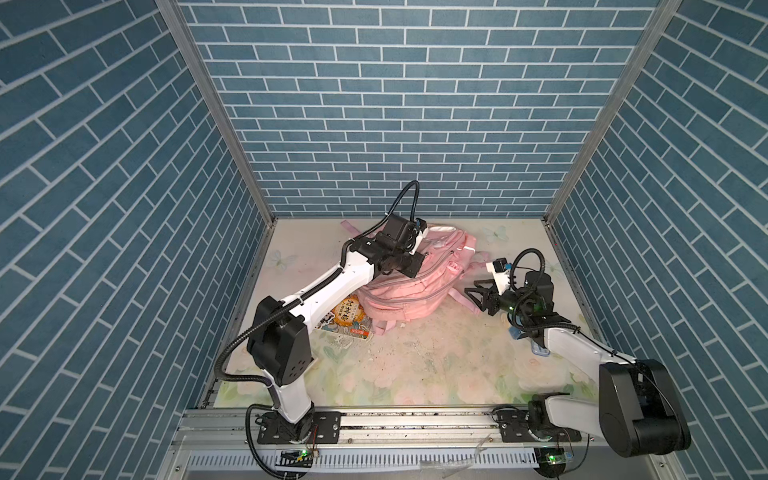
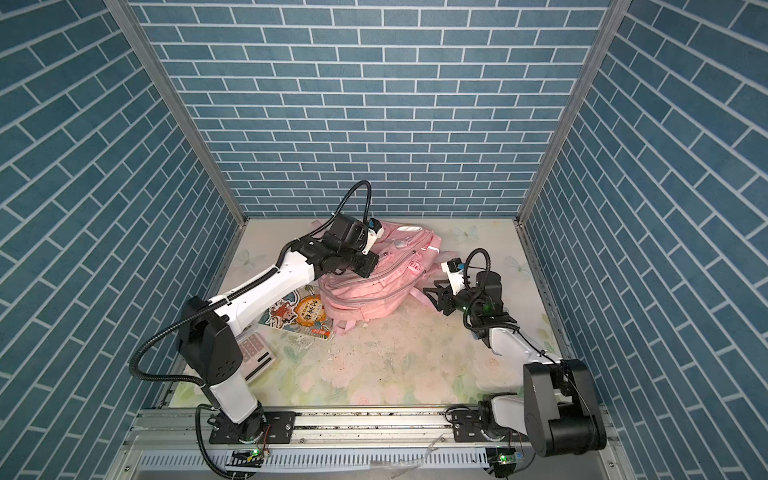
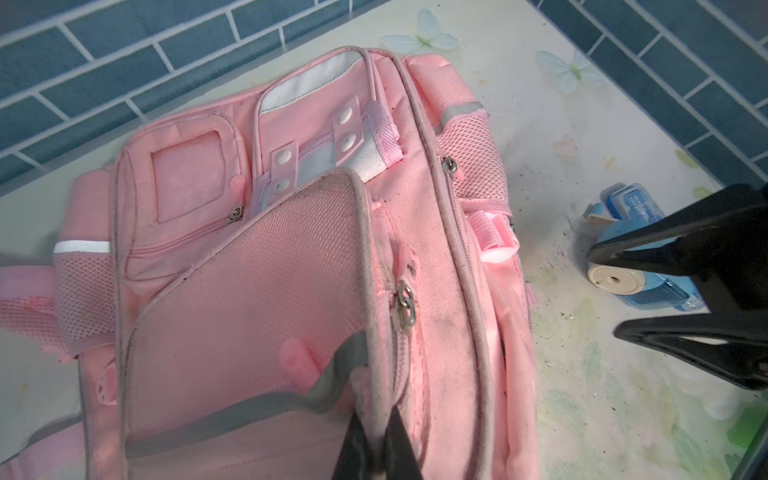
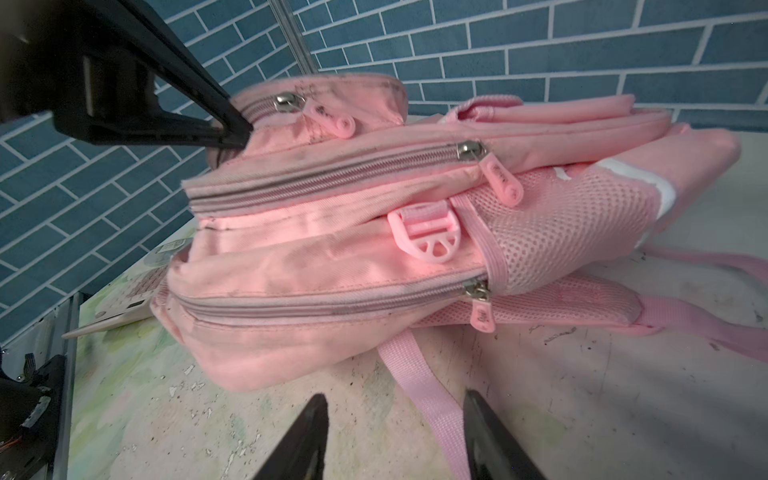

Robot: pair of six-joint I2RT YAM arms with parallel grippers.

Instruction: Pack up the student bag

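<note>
The student bag (image 1: pixel 407 291), against the picture book (image 2: pixel 305 313), seems mid-opening: left gripper (image 3: pixel 375 419) clamps its pocket piping (image 3: pixel 368 232); right gripper (image 4: pixel 395 397), half-open and empty, should next catch a zipper pull (image 4: pixel 503 178).

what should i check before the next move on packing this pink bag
1. Left gripper grip: ok, shut on the grey front-pocket edge of the student bag.
2. Right gripper free: ok, open, empty, short of the bag.
3. Compartment open: not ok, the middle zip and lower zip look closed.
4. Things to pack located: ok, book beside the bag, calculator by the left arm, blue plastic item near the right gripper.
5. Path clear: not ok, a pink strap lies under the right jaws.
</note>
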